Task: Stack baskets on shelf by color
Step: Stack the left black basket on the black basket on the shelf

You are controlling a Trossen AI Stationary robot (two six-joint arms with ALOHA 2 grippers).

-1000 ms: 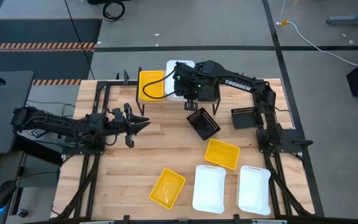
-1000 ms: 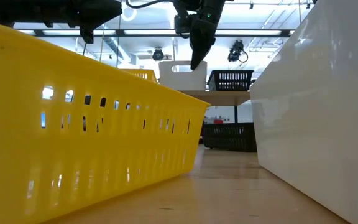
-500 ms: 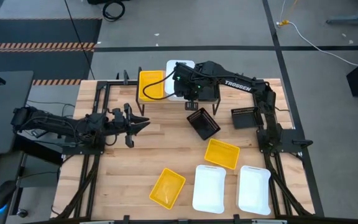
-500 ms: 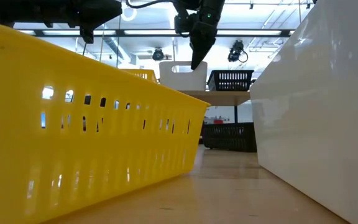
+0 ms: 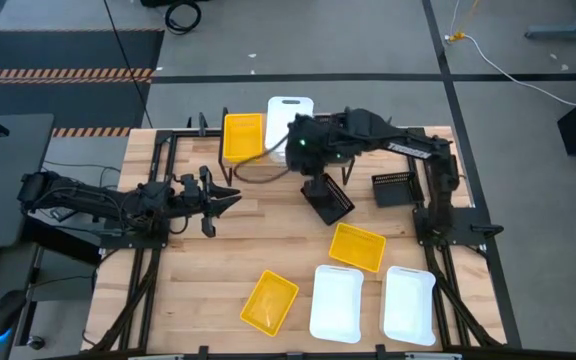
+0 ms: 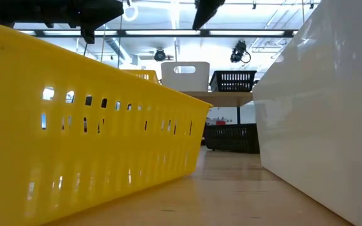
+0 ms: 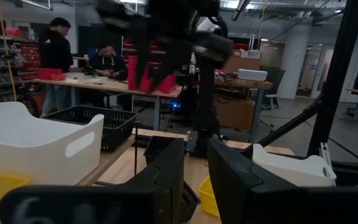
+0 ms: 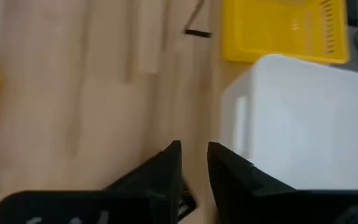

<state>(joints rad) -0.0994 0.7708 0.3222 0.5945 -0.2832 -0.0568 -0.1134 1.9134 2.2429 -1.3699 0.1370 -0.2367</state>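
Observation:
The shelf [image 6: 228, 95] stands at the table's far middle. On its top rest a yellow basket [image 5: 243, 135], a white basket [image 5: 288, 114] and a black basket [image 6: 233, 80], each on its bottom. My right gripper [image 8: 194, 155] hangs open above the shelf's near side, beside the white basket [image 8: 303, 124], with nothing between its fingers. My left gripper [image 5: 230, 197] waits open over the table's left part. On the table lie two black baskets [image 5: 326, 198] [image 5: 393, 188], two yellow baskets [image 5: 356, 246] [image 5: 269, 300] and two white baskets [image 5: 336, 302] [image 5: 409, 304].
A black cable [image 5: 258, 165] loops over the shelf and the table beside the yellow basket. The low view is filled by the near yellow basket [image 6: 74, 125] and a white basket's wall [image 6: 325, 113]. One person stands and another sits at a table [image 7: 104, 84] in the room beyond.
My right gripper has come away from the white basket's rim on the shelf. It has risen and drawn back toward the table's near side. The white basket stays where it was on the shelf.

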